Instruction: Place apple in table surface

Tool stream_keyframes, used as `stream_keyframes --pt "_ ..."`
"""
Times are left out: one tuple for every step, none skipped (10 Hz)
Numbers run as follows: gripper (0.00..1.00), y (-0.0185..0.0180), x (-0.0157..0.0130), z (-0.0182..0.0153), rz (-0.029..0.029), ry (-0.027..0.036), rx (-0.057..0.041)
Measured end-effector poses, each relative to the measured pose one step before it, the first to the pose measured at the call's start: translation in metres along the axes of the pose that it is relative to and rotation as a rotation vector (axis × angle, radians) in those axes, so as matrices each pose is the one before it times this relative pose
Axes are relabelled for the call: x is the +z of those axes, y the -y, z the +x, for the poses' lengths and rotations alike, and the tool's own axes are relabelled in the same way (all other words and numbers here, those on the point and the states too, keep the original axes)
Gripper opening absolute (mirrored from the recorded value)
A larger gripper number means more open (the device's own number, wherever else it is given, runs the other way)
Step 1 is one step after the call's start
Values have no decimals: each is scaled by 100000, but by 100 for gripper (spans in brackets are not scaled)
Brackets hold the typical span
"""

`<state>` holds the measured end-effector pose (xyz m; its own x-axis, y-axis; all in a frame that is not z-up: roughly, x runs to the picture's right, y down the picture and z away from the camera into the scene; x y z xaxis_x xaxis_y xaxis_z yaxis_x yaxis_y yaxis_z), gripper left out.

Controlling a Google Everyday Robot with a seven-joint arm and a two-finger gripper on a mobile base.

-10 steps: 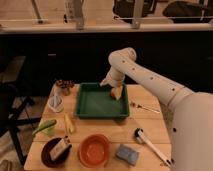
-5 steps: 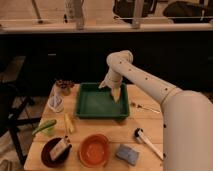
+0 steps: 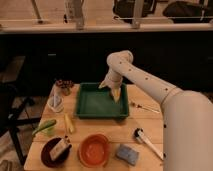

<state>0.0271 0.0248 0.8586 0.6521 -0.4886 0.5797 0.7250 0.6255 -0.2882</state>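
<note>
**A:** Where's the apple?

**B:** I can't tell. Nothing on my screen reads plainly as the apple. The table surface fills the lower half of the frame in pale slats.

**A:** And the gripper?

**B:** My gripper hangs at centre frame, tipped downward over the upper right corner of the green tray. It is spread wide open.

**A:** What's around it?

**B:** An orange bowl sits at bottom centre. A dark bowl is to its left and a blue sponge to its right. A white-handled brush lies at lower right. A yellow oblong thing rests below the tray's lower left corner.
</note>
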Motion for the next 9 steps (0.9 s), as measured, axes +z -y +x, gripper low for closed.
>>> stream_keyframes --pt "80 -33 479 583 281 626 -620" --pt "80 78 659 329 -177 524 -435" --pt "80 254 1028 365 -306 1174 -360" --pt "80 151 681 412 -388 982 94" --pt "80 -130 696 478 -916 976 367" --pt "80 118 478 396 -402 642 78" --pt "80 393 738 541 -518 1428 182" --pt "80 172 376 312 -124 1016 444" --pt "80 -83 328 488 -448 808 828"
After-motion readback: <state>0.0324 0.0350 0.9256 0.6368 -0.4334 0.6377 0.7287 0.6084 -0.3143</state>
